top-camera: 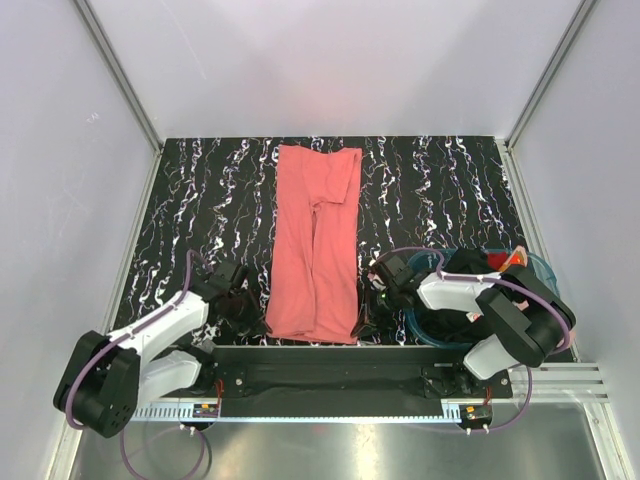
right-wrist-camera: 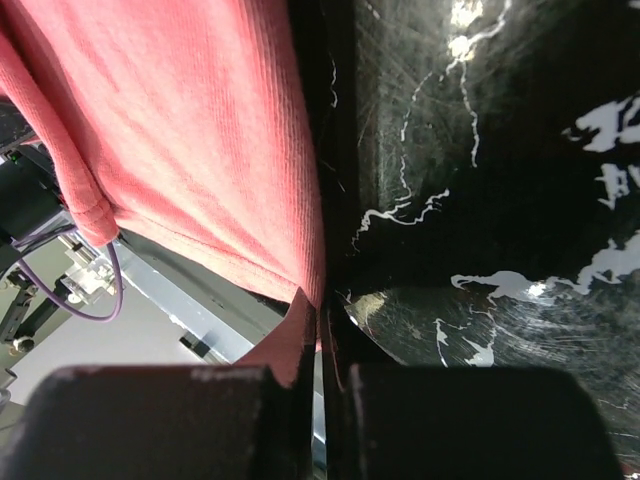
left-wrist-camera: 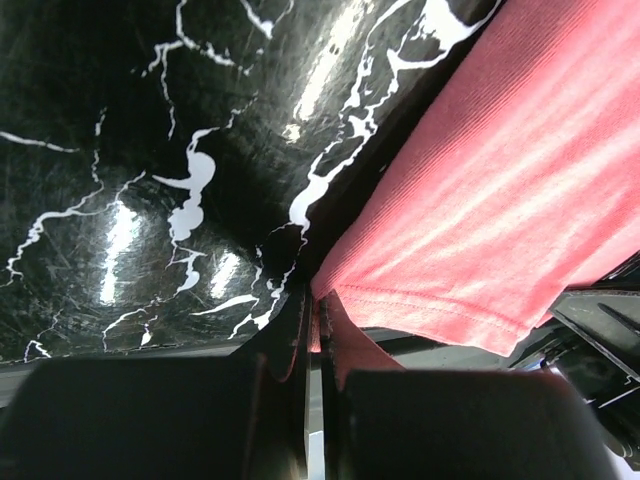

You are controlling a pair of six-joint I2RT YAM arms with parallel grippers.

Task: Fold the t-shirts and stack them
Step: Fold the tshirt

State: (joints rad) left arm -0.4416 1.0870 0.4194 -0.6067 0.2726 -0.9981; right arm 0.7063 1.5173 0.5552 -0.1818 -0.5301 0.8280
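A salmon-red t-shirt (top-camera: 317, 245) lies folded into a long strip down the middle of the black marbled table (top-camera: 200, 200), collar end far, hem at the near edge. My left gripper (top-camera: 250, 318) is shut on the hem's near left corner (left-wrist-camera: 318, 300); the cloth is pinched between its fingers. My right gripper (top-camera: 366, 322) is shut on the near right corner (right-wrist-camera: 318, 305) in the same way. In both wrist views the salmon-red t-shirt (left-wrist-camera: 500, 200) (right-wrist-camera: 180, 140) stretches away from the jaws. More t-shirts, black and orange, sit in the teal basket (top-camera: 540, 268) at the right.
The teal basket stands at the table's right near corner, partly behind my right arm (top-camera: 500, 320). White walls and metal frame posts (top-camera: 120, 75) enclose the table. The metal rail (top-camera: 330, 410) carrying the arm bases runs just past the near table edge.
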